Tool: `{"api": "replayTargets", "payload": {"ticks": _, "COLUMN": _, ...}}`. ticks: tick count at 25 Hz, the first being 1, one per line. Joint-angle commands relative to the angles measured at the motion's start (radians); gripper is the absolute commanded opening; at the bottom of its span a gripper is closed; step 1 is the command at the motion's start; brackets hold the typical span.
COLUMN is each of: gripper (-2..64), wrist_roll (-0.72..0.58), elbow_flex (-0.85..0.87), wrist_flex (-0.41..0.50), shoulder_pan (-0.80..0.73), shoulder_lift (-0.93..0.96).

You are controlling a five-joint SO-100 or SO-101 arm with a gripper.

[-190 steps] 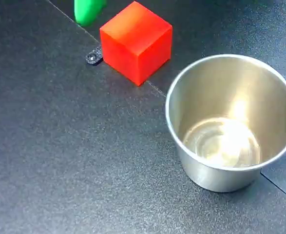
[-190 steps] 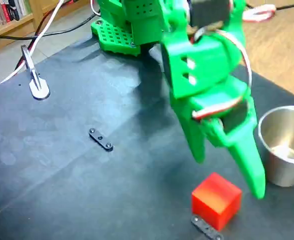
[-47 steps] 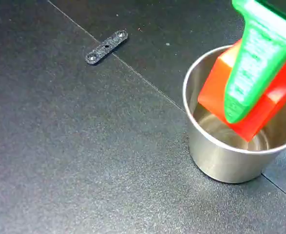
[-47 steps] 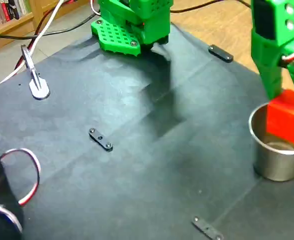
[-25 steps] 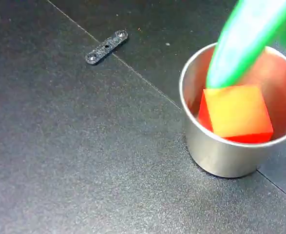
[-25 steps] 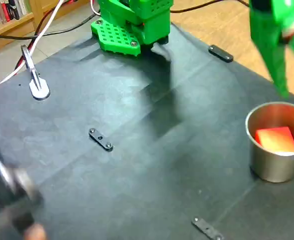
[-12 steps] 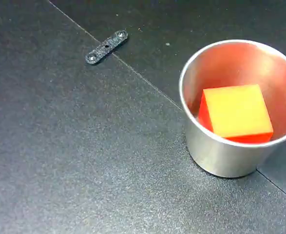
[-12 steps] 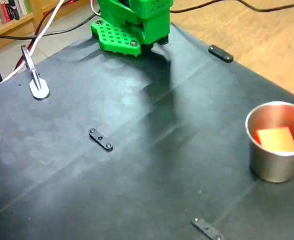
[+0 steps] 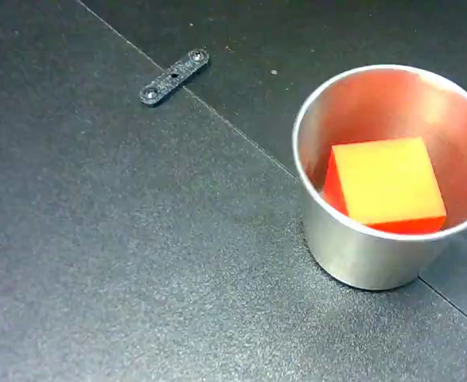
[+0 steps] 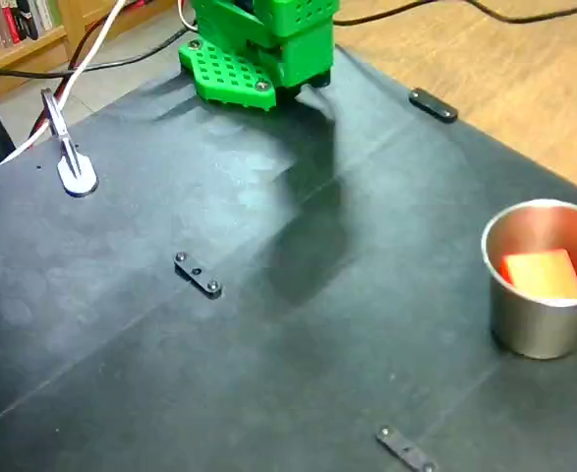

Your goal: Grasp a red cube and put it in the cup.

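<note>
While no hand shows, the red cube (image 9: 387, 185) sits inside the cup (image 9: 352, 253).

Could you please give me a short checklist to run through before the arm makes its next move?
1. Cube inside the cup: ok, in both fixed views.
2. Cup upright on the mat: ok.
3. Cube below the rim: ok; its lit top sits under the near rim.
4. Gripper clear of the cup: ok, nothing green near it; only the base shows.
5. Gripper open: cannot tell, out of view.
6. Small black links away from the cup: ok.
</note>
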Motion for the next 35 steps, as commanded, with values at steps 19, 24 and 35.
{"api": "replayTargets", "payload": {"ticks": 19, "gripper": 34.5, "wrist_roll": -0.015, "elbow_flex": 0.281, "wrist_flex": 0.012, "shoulder_pan": 0.005, "shoulder_lift": 0.258}}
{"api": "replayTargets", "payload": {"ticks": 24, "gripper": 34.0, "wrist_roll": -0.014, "elbow_flex": 0.281, "wrist_flex": 0.014, "shoulder_pan": 0.000, "shoulder_lift": 0.258}}
{"api": "replayTargets", "payload": {"ticks": 35, "gripper": 34.6, "wrist_roll": -0.014, "elbow_flex": 0.281, "wrist_flex": 0.014, "shoulder_pan": -0.008, "shoulder_lift": 0.258}}
